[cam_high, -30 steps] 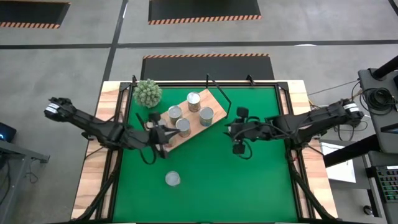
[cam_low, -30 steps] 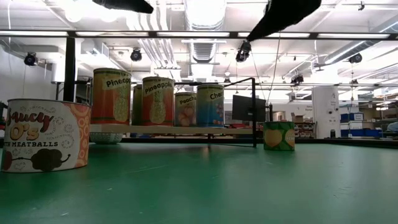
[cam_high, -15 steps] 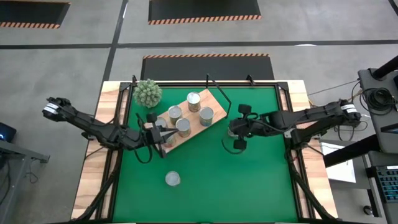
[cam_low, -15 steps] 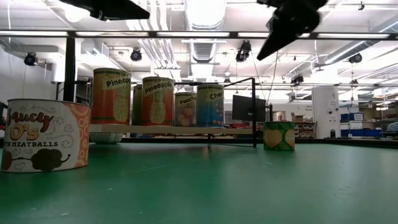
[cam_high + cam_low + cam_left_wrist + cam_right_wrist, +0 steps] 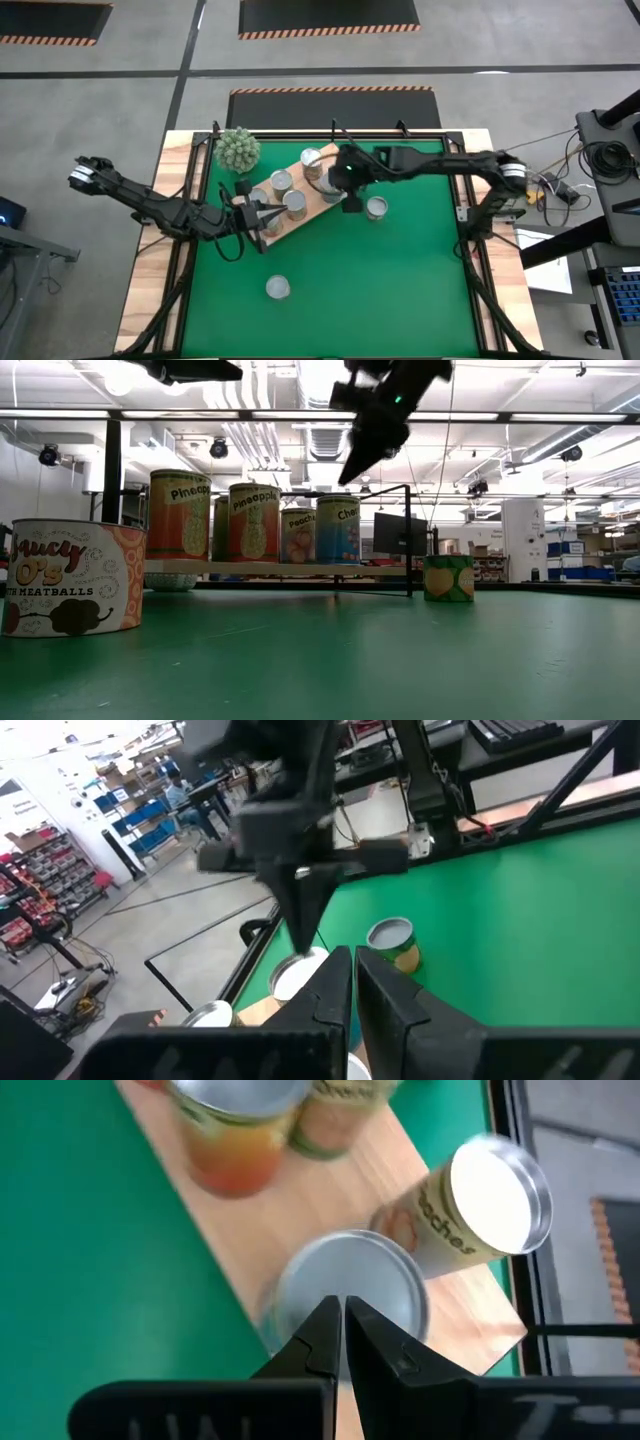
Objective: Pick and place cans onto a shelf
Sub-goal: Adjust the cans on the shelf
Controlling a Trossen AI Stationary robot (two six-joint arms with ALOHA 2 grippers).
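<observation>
Several cans (image 5: 281, 182) stand upright on the wooden shelf (image 5: 315, 208) at the back of the green mat. One can (image 5: 376, 207) stands on the mat to the right of the shelf. Another can (image 5: 277, 288) stands nearer the front edge. My right gripper (image 5: 345, 182) hangs shut over the shelf's right end. In the right wrist view it (image 5: 340, 1320) is above a silver can top (image 5: 350, 1285), and in the low view it (image 5: 348, 477) is clear of the cans. My left gripper (image 5: 264, 215) hovers shut over the shelf's near left end.
A spiky green plant (image 5: 238, 149) sits at the mat's far left corner, beside the shelf. A black wire frame (image 5: 407, 540) stands at the shelf's right end. Open green mat (image 5: 400, 280) lies to the right and front.
My right gripper has swung from above the can on the mat toward the table's left and far side. It now hangs over the shelf's right end, and the can on the mat is uncovered.
</observation>
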